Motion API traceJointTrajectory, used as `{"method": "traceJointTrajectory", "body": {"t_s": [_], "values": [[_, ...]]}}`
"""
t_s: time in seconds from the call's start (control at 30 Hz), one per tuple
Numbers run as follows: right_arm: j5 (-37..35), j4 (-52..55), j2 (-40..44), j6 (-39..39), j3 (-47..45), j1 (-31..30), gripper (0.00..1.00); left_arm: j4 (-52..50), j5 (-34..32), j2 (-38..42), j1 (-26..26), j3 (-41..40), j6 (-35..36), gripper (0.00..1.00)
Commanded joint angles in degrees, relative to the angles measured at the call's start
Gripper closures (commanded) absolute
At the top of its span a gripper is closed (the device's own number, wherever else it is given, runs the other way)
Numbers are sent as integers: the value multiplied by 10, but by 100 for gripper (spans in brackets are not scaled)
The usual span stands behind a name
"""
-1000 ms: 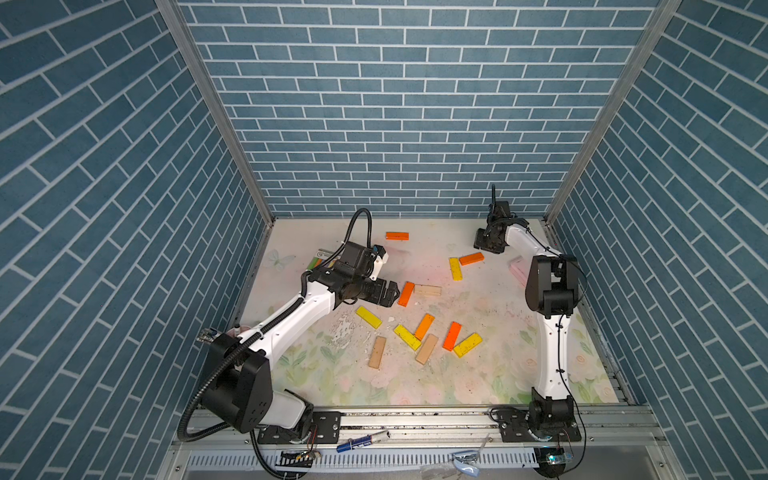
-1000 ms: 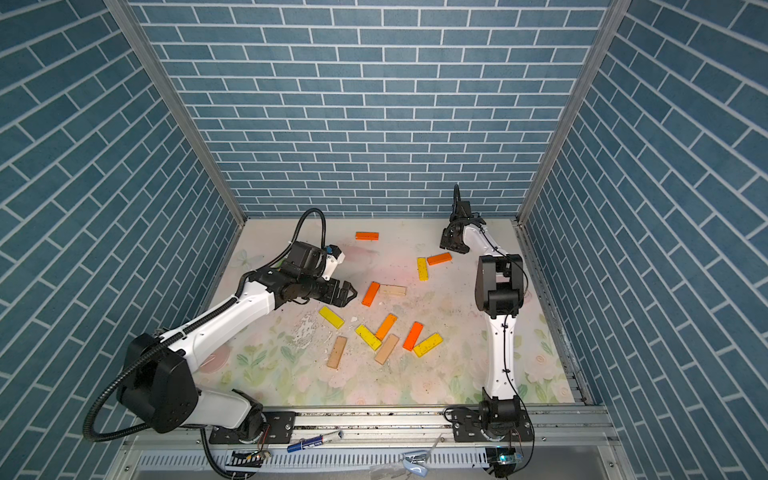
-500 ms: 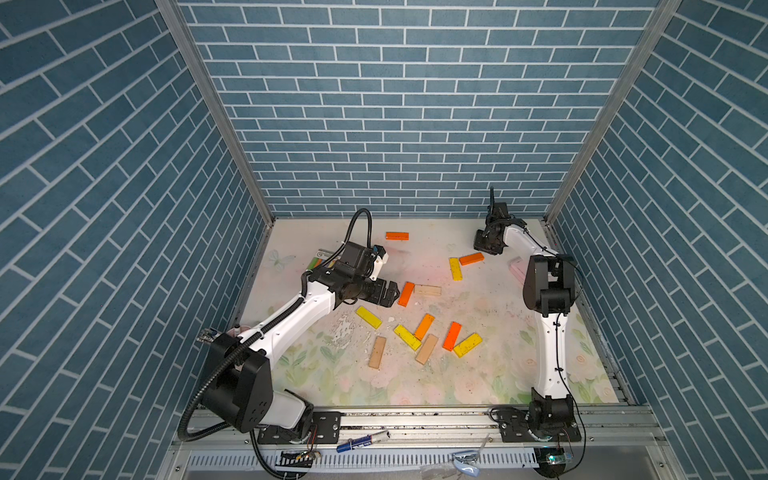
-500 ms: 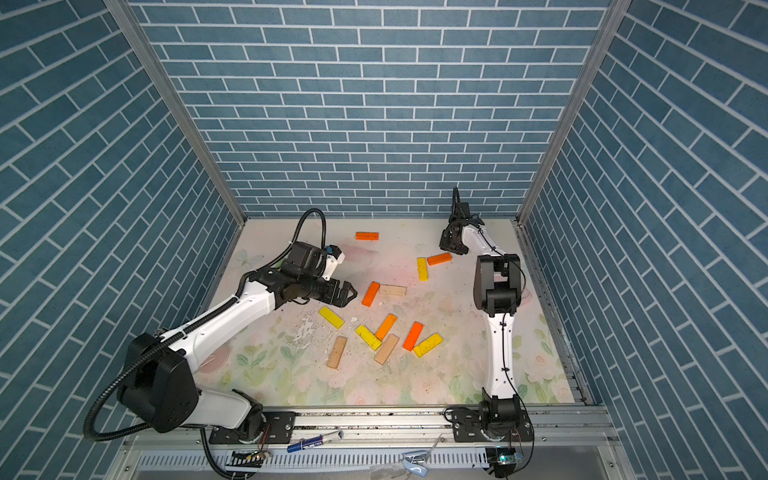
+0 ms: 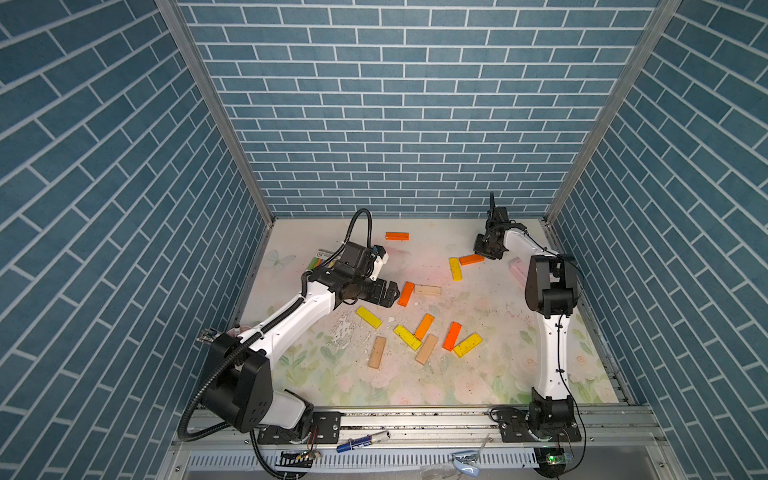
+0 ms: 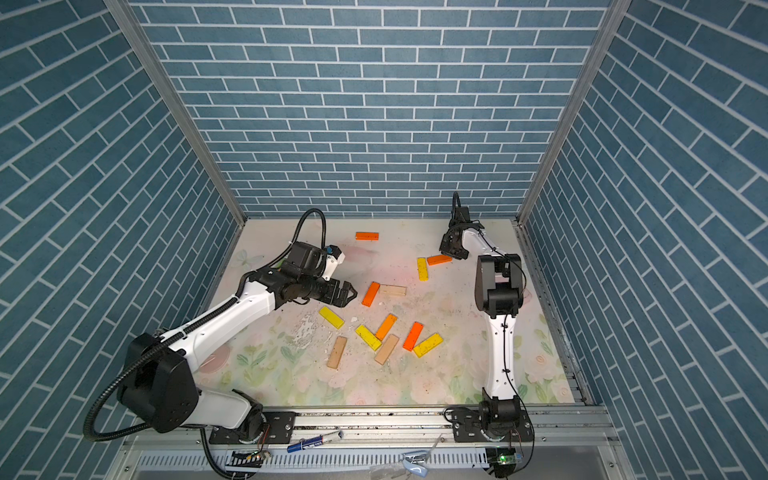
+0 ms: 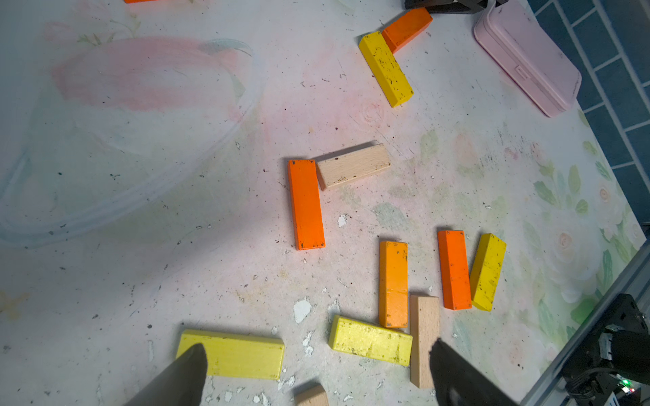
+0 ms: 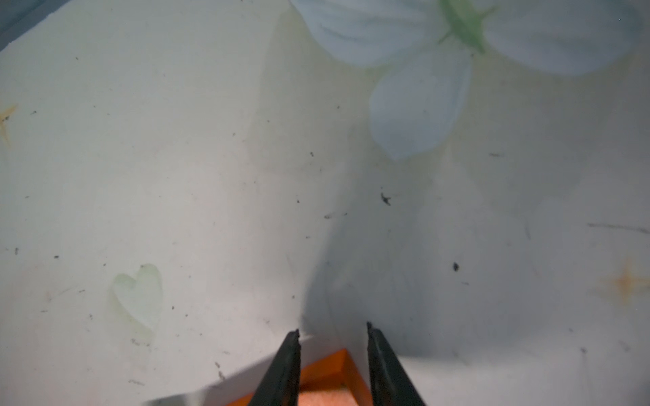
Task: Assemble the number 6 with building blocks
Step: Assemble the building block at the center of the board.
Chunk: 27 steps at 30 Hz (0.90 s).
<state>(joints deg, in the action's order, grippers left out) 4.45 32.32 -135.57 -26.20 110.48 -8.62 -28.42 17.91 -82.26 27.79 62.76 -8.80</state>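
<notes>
Top views, left claw: your left gripper has its jaws wide apart and holds nothing. It hangs well above the table, just beside the middle orange block.
Top views, right claw: your right gripper is down at the far right, on the end of the far-right orange block.
Top views, blocks: you have the building blocks lying flat and scattered on the table. Nine lie loosely grouped at mid-table. A tan block touches the middle orange block. A yellow block lies at the free end of the far-right orange block. The lone orange block lies near the back wall.
Top views, other: a pink case lies by the right wall, partly behind your right arm.
Left wrist, claw: both dark fingers are spread far apart with nothing between the tips. One overlaps a corner of the near yellow block.
Left wrist, blocks: the middle orange block and the tan block meet at a corner.
Right wrist, claw: the right gripper is closed in on the far-right orange block. The block fills the gap between both fingers.
Right wrist, block: only its end shows, resting on the table.
</notes>
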Motion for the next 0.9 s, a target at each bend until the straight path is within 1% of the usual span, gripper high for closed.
{"method": "traceJointTrajectory", "body": {"t_s": [0.0, 0.23, 0.3, 0.47, 0.6, 0.67, 0.7, 0.8, 0.87], "values": [[2, 13, 23, -34, -21, -1, 66, 0, 2, -1, 5, 12, -8, 1], [2, 4, 32, -47, -37, -1, 66, 0, 2, -1, 6, 11, -8, 1], [20, 6, 33, -45, -34, -1, 66, 0, 3, -1, 7, 11, -8, 1], [16, 14, 44, -29, -25, -1, 62, 2, -6, -4, 6, 10, -9, 1], [15, 14, 73, -5, -36, 0, 58, -4, -51, -24, 13, 19, -15, 1], [13, 10, 94, 8, -53, 0, 58, -2, -67, -36, 21, 23, -34, 2], [12, 2, 111, 12, -68, 1, 58, -3, -71, -43, 27, 28, -46, 3], [31, -33, 149, 18, -119, 9, 58, -13, -111, -70, 57, 55, -72, 7], [46, -53, 167, 13, -148, 18, 58, -3, -119, -100, 73, 76, -94, 9]]}}
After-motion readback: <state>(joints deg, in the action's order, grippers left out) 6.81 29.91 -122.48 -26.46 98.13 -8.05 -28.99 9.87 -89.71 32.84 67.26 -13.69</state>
